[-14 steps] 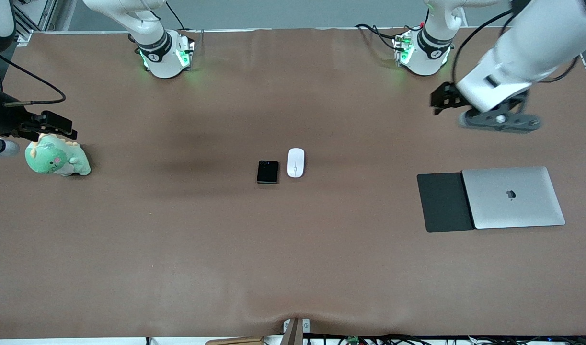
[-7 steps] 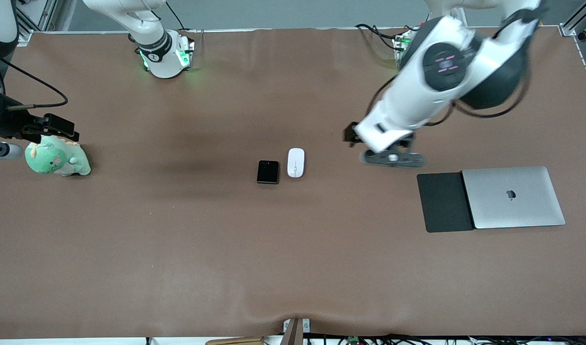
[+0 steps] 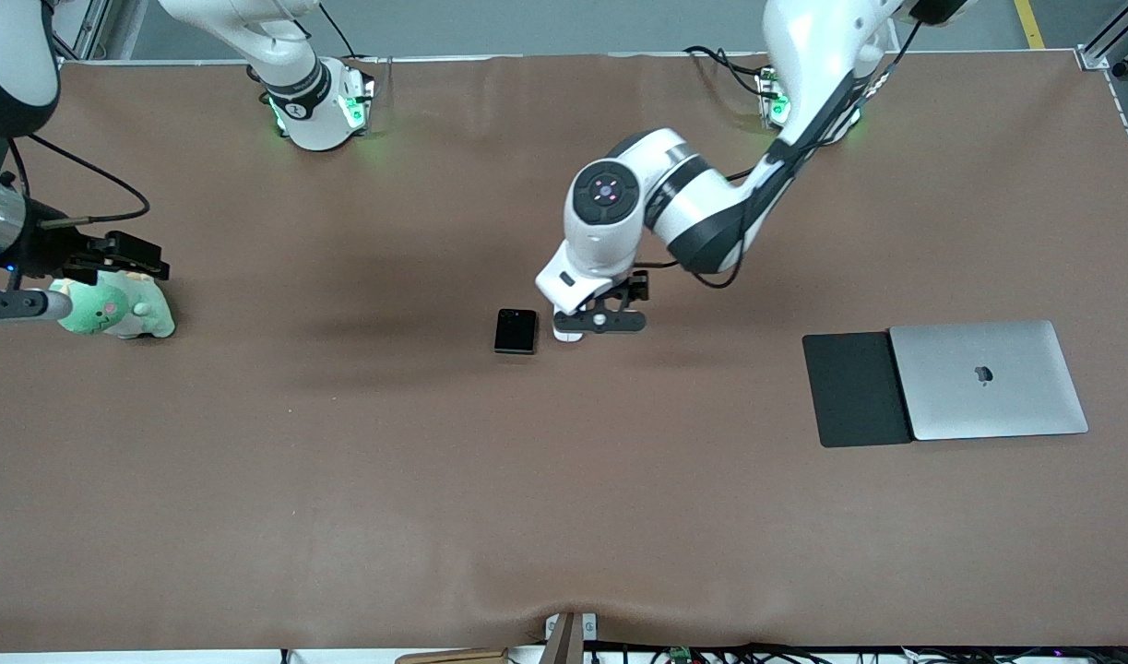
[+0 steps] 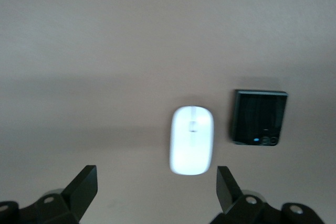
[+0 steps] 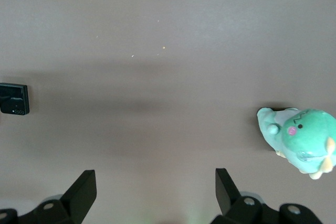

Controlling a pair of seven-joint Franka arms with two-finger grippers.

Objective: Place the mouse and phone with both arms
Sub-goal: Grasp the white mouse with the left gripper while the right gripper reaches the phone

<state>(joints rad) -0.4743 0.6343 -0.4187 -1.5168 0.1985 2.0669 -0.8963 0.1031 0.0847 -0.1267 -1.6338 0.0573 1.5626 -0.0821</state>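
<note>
No readable words or numbers anywhere — only mark is the apple logo [image 3: 984,373] on the lid of the silver laptop [image 3: 988,406]. Small dark marks on the arm base collars are too small to read.

**Surfaces and finishes**

Table [image 3: 342,461] covered with a matt brown sheet, leather-like, faint creases at the edge nearest the front camera. Mouse [image 4: 191,147]: smooth glossy white plastic. Phone [image 4: 259,117]: black, glassy, slight sheen. Laptop [image 3: 988,379]: matt silver metal lid, dark logo. Pad [image 3: 854,389] beside it: flat matt black, dull, no reflection. Toy [image 5: 300,138]: green and white, soft-looking; plush or rubber, cannot tell. Arms [image 3: 674,198]: glossy white plastic shells with black bands. Left gripper [image 4: 157,187] and right gripper [image 5: 156,188]: matt black fingers.
</note>
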